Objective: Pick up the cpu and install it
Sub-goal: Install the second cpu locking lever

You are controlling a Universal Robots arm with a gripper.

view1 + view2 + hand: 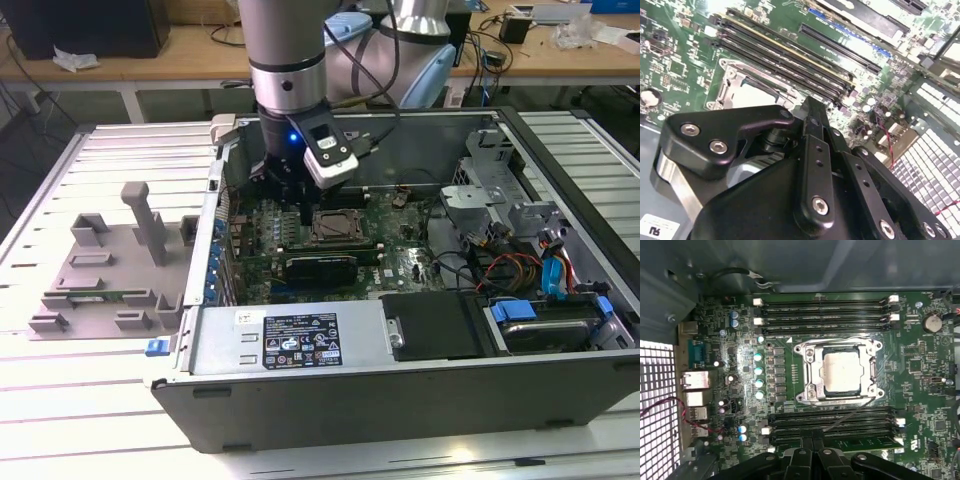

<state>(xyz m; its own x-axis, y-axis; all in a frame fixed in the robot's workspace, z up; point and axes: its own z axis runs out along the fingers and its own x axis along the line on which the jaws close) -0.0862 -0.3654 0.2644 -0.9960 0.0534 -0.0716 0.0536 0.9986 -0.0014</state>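
Note:
The cpu [842, 371], a pale silver square, lies flat inside the metal socket frame [810, 371] on the green motherboard. The socket's frame lies flat around it. My gripper [812, 446] hovers over the memory slots just beside the socket, its black fingers [802, 455] pressed together with nothing between them. In the second wrist view the fingertips [812, 107] meet at a point close to the socket frame [727, 82]. In the exterior view the gripper [292, 200] hangs low inside the open computer case, just to the exterior view's left of the socket [336, 228].
The open case [300, 400] has a power supply along its front wall, a drive cage [480, 195] and coloured cables on the exterior view's right. A grey fixture plate [105, 275] with upright blocks lies on the slatted table outside the case. Memory sticks [825, 315] flank the socket.

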